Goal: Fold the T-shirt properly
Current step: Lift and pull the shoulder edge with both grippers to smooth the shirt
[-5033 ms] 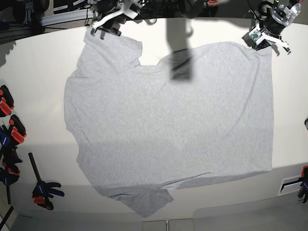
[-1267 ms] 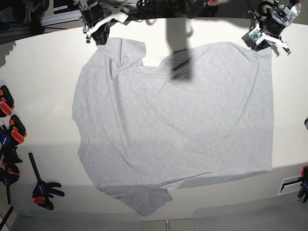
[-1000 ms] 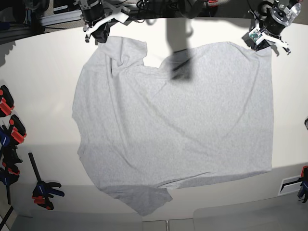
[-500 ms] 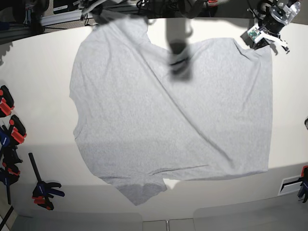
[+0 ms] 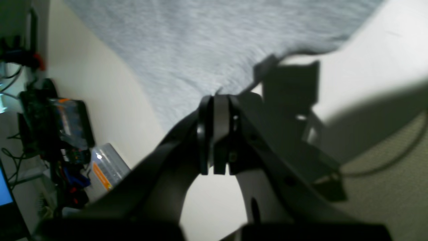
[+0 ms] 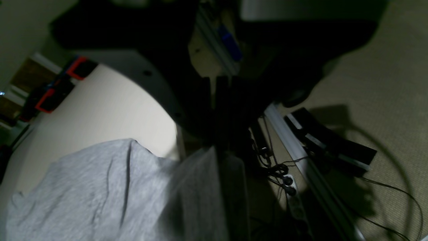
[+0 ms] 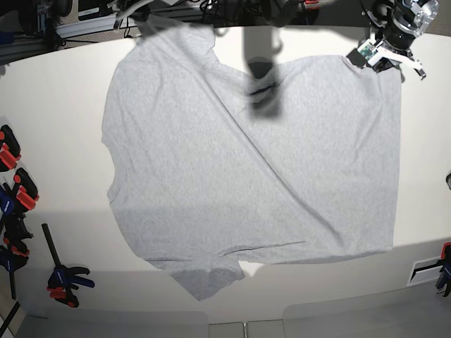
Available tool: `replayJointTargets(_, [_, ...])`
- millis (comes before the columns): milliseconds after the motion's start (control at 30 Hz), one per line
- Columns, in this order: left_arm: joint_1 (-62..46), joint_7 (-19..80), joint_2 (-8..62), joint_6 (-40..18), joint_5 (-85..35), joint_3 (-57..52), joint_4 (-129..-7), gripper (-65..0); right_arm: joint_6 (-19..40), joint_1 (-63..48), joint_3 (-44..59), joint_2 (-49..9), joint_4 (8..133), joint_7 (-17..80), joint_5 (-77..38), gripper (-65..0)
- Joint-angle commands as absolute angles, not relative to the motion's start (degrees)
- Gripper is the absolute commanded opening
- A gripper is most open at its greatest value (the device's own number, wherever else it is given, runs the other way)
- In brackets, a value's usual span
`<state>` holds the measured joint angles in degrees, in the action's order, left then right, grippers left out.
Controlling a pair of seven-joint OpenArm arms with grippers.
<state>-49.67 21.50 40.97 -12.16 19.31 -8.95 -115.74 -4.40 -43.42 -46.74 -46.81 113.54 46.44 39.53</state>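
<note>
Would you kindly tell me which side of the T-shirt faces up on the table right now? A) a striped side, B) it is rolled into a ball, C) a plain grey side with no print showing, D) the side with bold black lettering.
C: in the base view the T-shirt lies spread out on the table showing only plain heather grey, with no print visible.

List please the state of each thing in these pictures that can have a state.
T-shirt: unfolded, spread on the table, plain side up, long creases, top edge lifted.
Left gripper: jaws shut on the T-shirt's edge.
Right gripper: jaws shut on the T-shirt, cloth hanging below.
Clamps: lying at the table's edge, unused.
</note>
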Motion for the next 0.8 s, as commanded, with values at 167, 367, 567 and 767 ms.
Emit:
replayJointTargets(167, [-49.82,21.39,41.80,-11.14,19.49,-9.39,-116.99,-65.0,-5.19,-43.83,-44.84,-47.46,120.79,46.13,41.54,-65.0])
replayJointTargets(367, [-50.24,25.52,41.80,-11.14,19.51,-9.39,-117.01,-65.0,-4.69,-44.97,-38.30,-48.03,121.86,46.98,39.94,-65.0])
replayJointTargets(567, [-50.61,28.36,41.80,-9.65,24.71,-9.39,-116.99,-65.0,-4.73,-49.52,-33.85,-52.49,121.89,46.98,40.32,-65.0])
replayJointTargets(767, [-50.70,30.09,41.80,-5.34,26.96,-9.39,-116.99,-65.0,-4.73,-52.40,-31.31,-54.15,121.89,46.98,40.32,-65.0])
